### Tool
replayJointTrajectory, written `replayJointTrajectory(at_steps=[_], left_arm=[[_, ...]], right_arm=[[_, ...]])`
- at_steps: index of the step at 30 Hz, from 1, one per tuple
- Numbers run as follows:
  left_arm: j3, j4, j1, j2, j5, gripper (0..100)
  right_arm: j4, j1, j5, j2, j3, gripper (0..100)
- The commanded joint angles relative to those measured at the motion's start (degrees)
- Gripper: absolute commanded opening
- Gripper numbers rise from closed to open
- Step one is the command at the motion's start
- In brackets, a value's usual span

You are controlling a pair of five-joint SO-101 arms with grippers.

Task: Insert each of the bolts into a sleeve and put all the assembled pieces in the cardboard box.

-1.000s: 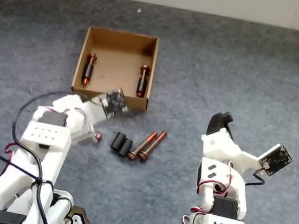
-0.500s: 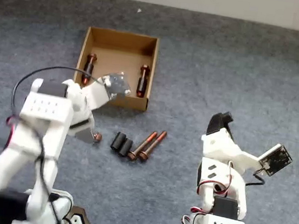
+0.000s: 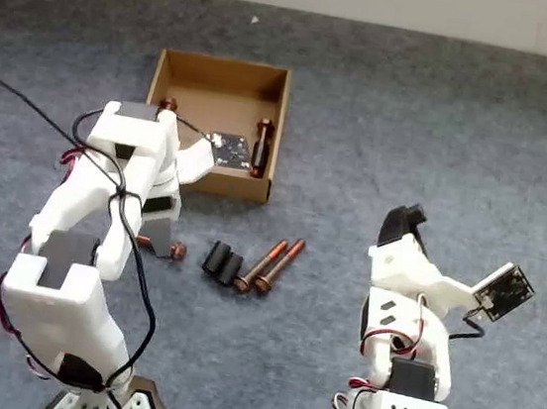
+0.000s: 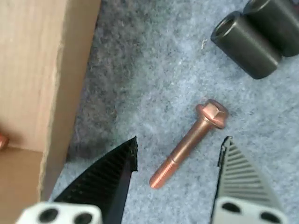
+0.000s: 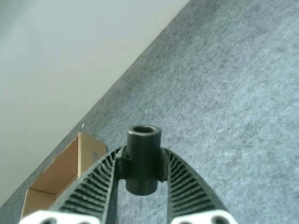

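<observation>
The left end effector (image 4: 180, 143) is spread wide and hangs low over the grey counter (image 3: 461, 138), its two fingers on either side of a loose copper bolt (image 4: 187, 144) without touching it. That bolt lies flat just beside the outer wall of the cardboard box (image 4: 46, 70). In the high view its head (image 3: 177, 250) peeks out from under the left arm, near the front of the box.

The right end effector (image 5: 142, 161) is raised above the counter and pinches a black sleeve (image 5: 144, 140) upright, open bore up.

Two more black sleeves (image 3: 222, 262) lie side by side and touching on the counter. Just beside them are two more copper bolts (image 3: 271, 265), close together and roughly parallel.

Inside the box, one assembled piece (image 3: 261, 147) lies along one side wall. Another (image 3: 169, 105) lies by the opposite wall, mostly hidden by the left arm
</observation>
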Motion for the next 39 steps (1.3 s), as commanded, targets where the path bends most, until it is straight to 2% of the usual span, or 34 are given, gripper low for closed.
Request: replayJointTrajectory(at_steps=[1, 6, 11, 17, 21, 25, 30, 34, 39], left_arm=[[-2.7, 0.5, 0.0, 2.0, -0.7, 28], [-2.5, 0.5, 0.2, 4.1, -0.4, 26], [-2.7, 0.4, 4.2, 6.6, 3.9, 14], [-2.5, 0.5, 7.0, 8.0, 4.0, 0], [-2.4, 1.1, 7.1, 6.9, 6.0, 1], [-2.0, 1.8, 6.9, 0.7, 12.2, 1], [4.4, 2.5, 7.1, -12.6, 14.7, 1], [11.9, -1.6, 7.1, -24.5, 19.4, 1], [19.8, -8.1, 7.0, -36.9, 27.8, 1]], right_arm=[[-1.6, 0.0, 0.6, -1.2, -0.5, 0.5], [-1.6, 0.0, 0.6, -1.2, -0.5, 0.5], [-1.6, 0.0, 0.6, -1.2, -0.5, 0.5], [-1.6, 0.0, 0.6, -1.2, -0.5, 0.5], [-1.6, 0.0, 0.6, -1.2, -0.5, 0.5], [-1.6, 0.0, 0.6, -1.2, -0.5, 0.5], [-1.6, -0.1, 0.8, -1.2, -0.5, 0.5], [-1.6, -0.5, 6.9, -1.2, -0.4, 0.5], [-0.5, -6.6, 14.0, -1.2, -0.3, 0.5]])
